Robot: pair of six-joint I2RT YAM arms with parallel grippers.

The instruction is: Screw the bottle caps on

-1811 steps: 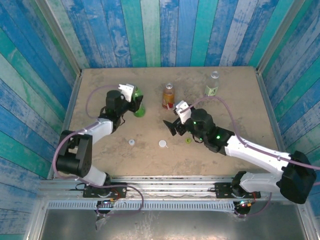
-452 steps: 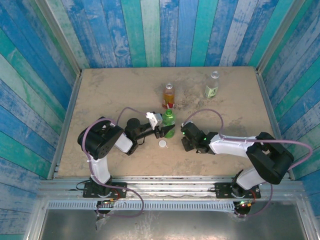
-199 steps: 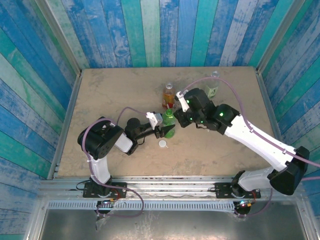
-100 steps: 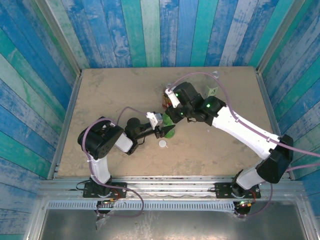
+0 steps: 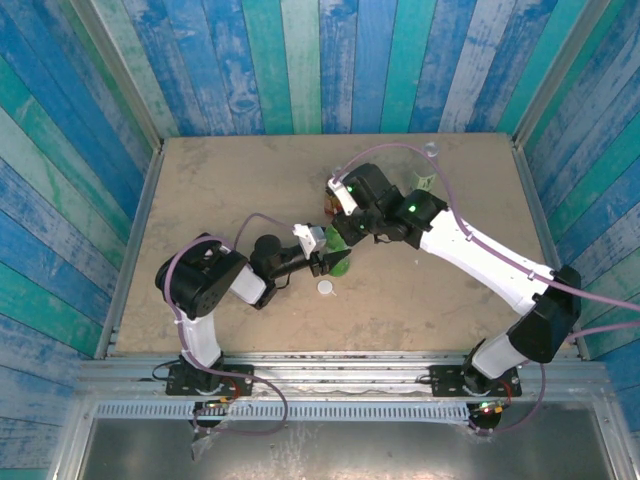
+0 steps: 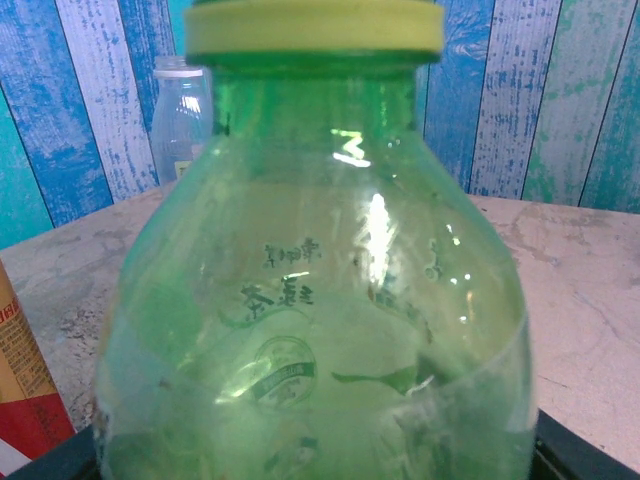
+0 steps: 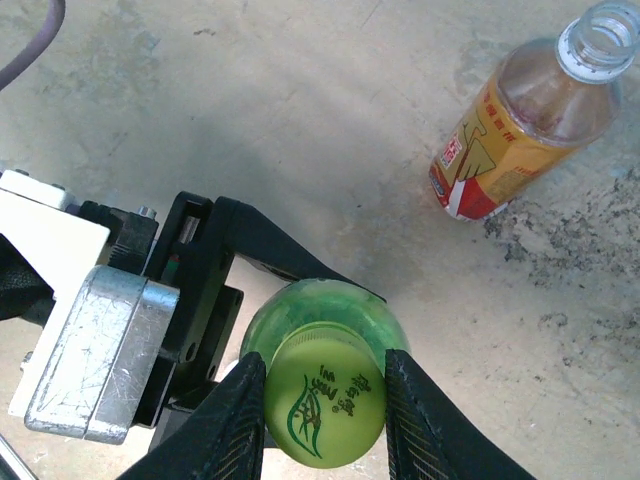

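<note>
The green bottle [image 5: 341,266] stands upright mid-table, and my left gripper [image 5: 330,262] is shut on its body from the left. In the left wrist view the bottle [image 6: 320,300] is seen close up, with the yellow-green cap [image 6: 314,25] on its neck. My right gripper [image 7: 325,405] is shut on that cap [image 7: 322,420] from above, one finger on each side. A black finger [image 7: 280,255] of the left gripper wraps the bottle [image 7: 330,305] below. A white cap [image 5: 326,288] lies on the table just in front.
The amber bottle with a red label [image 7: 520,120] stands uncapped close behind the green one. The clear bottle [image 5: 428,152] stands farther back right, partly behind the right arm. Blue-green plank walls enclose the table [image 5: 200,180].
The right arm swung left and came down over the green bottle, bringing the yellow-green cap onto its neck. The left arm carried the bottle from the left side to mid-table.
</note>
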